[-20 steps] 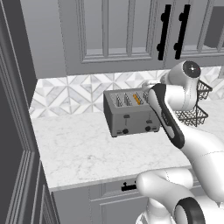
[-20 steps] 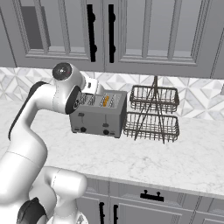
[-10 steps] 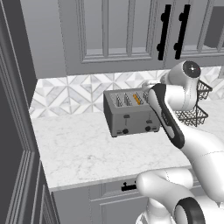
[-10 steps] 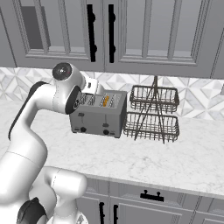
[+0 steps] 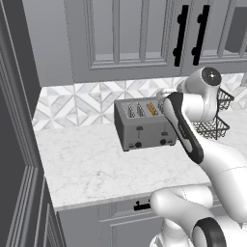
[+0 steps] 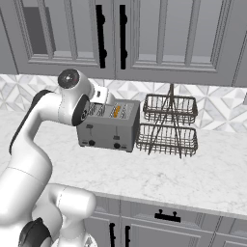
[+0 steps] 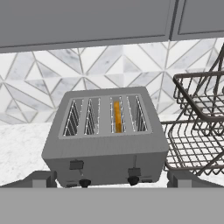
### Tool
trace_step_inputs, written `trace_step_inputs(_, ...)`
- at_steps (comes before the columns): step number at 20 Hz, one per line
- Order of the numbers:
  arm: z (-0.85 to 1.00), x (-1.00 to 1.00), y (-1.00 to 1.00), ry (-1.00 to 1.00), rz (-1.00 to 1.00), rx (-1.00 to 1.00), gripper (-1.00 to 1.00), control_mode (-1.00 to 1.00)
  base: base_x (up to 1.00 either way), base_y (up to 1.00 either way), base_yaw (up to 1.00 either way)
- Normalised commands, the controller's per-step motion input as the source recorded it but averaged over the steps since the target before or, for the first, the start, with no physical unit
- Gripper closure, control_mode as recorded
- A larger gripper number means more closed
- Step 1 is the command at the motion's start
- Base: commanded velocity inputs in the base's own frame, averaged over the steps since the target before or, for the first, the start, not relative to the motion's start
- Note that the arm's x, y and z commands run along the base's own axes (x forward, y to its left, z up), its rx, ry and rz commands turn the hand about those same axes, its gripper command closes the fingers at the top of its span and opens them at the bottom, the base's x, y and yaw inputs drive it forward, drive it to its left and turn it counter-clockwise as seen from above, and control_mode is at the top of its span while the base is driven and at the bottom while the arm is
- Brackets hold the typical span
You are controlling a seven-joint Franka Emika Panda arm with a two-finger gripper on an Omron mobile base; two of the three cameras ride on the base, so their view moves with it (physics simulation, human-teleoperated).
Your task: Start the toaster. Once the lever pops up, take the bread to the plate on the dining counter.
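Observation:
The grey four-slot toaster (image 5: 144,129) (image 6: 108,128) (image 7: 107,142) stands on the marble counter against the tiled backsplash. A thin slice of bread (image 7: 117,116) (image 5: 151,109) (image 6: 116,111) sits down in its third slot from the left, only the top edge showing. Two black levers (image 7: 76,164) and two black knobs (image 7: 132,179) face me on the front. My gripper (image 7: 111,180) hovers in front of and slightly above the toaster, open, with nothing between its fingertips (image 7: 42,178). The plate and the dining counter are out of view.
A two-tier dark wire basket rack (image 6: 168,126) (image 7: 197,124) (image 5: 216,116) stands close to the toaster's right side. Grey wall cabinets with black handles (image 6: 100,34) hang overhead. A tall dark panel (image 5: 17,144) bounds the counter on the left.

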Motion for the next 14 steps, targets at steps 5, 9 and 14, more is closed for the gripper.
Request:
trace_step_inputs(5, 0.00, 0.00, 0.00, 0.00, 0.00, 0.00, -1.00, -1.00, 0.00, 0.00, 0.00)
trace_step_inputs(9, 0.00, 0.00, 0.00, 0.00, 0.00, 0.00, -1.00, -1.00, 0.00, 0.00, 0.00)
trace_step_inputs(14, 0.00, 0.00, 0.00, 0.00, 0.00, 0.00, -1.00, -1.00, 0.00, 0.00, 0.00)
